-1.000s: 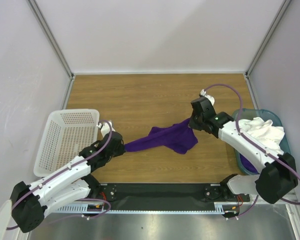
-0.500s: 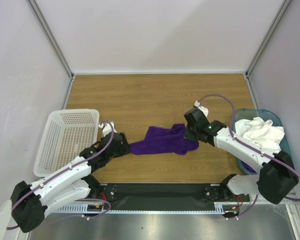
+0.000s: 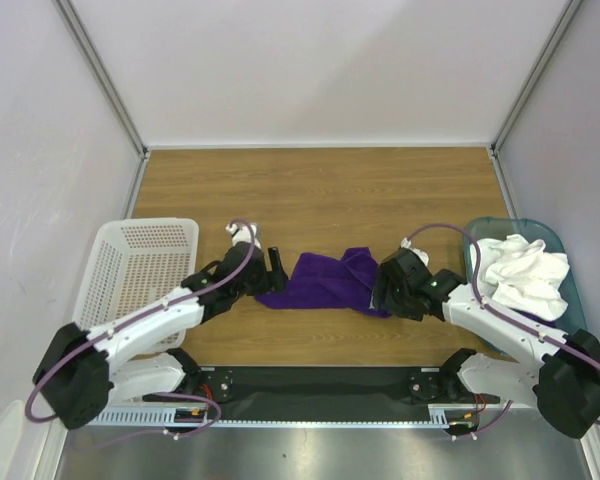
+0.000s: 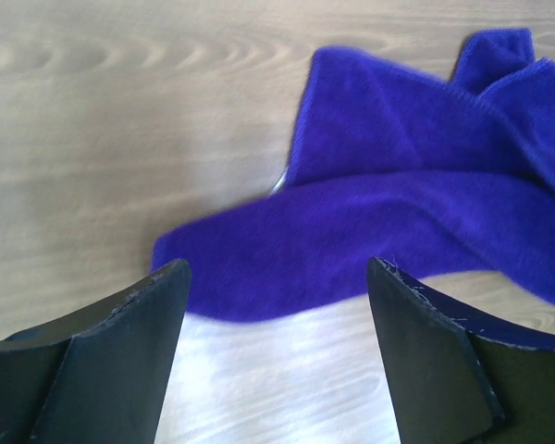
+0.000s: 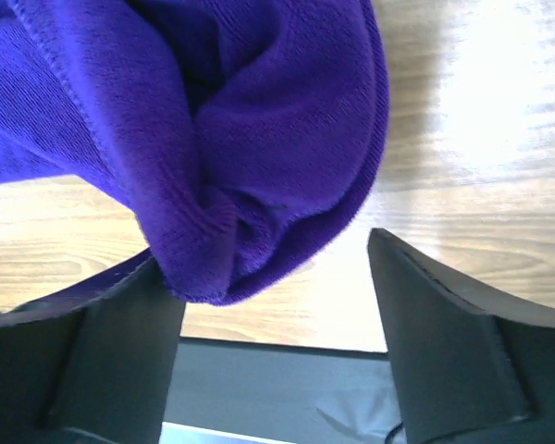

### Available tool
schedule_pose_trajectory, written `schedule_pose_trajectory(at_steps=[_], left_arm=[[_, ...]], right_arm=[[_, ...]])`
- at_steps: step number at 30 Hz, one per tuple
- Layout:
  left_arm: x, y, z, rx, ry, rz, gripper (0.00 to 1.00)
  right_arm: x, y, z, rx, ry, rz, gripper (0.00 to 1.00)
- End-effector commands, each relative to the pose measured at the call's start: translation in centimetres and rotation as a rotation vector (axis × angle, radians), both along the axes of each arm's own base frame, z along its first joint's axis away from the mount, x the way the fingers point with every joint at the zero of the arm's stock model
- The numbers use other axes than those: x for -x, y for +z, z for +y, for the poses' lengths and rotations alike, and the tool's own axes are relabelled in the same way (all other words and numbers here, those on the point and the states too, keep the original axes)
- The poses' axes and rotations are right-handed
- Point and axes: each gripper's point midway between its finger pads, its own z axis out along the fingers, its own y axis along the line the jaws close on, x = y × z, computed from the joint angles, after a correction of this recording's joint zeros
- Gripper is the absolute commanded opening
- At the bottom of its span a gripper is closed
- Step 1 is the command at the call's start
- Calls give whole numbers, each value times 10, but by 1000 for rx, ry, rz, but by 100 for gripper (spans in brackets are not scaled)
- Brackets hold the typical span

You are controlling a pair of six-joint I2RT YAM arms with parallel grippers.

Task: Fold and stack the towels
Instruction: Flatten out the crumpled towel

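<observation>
**A:** Far left, a white perforated basket (image 3: 130, 262) on the wooden table (image 3: 320, 190). The left gripper (image 3: 276, 270) is spread wide and empty.

**B:** The purple towel (image 3: 325, 282) lies crumpled between both arms, long axis left to right. The right gripper (image 3: 383, 292) gapes, the towel's bunched end between its fingers. A white towel (image 3: 525, 270) fills the teal bin (image 3: 572, 300).

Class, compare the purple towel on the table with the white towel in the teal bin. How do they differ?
The purple towel lies flattish on the wooden table; the white towel sits heaped in the teal bin. The purple towel is dark, the white towel pale. Both are soft cloth, neither neatly folded.
</observation>
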Motion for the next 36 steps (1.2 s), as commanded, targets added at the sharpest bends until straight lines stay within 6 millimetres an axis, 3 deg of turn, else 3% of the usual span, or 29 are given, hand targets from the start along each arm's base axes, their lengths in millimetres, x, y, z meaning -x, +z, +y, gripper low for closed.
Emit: schedule_pose_trajectory(at_steps=[1,2,4,6,9,15,16,23,36], left_arm=[[-34,42,-27,17,-37,-128,83],[-41,35,-30,-15,-36,-118,83],[-61,53,-38,-32,-24,-172,83],[-80,53,-49,-75,-28,-168,83],[-100,41,-68,-111,-46,-135,81],[-117,16,-100,-108,-112,-97,79],[-119,2,-100,-129,-109,-72,78],[-120,-34,-101,-165,-97,-6,74],[-107,-69,-92,-187,-81,48,56]], right_arm=[[2,17,-2,5,33,-25,82],[-7,32,1,-5,34,-64,83],[-15,50,-3,18,41,-121,87],[-27,73,-1,14,40,-186,90],[-42,93,-8,34,22,-264,93],[-56,94,-23,46,-25,-275,93],[-56,93,-25,51,-30,-274,92],[-54,88,-37,89,-39,-263,92],[-57,88,-34,72,-41,-257,92]])
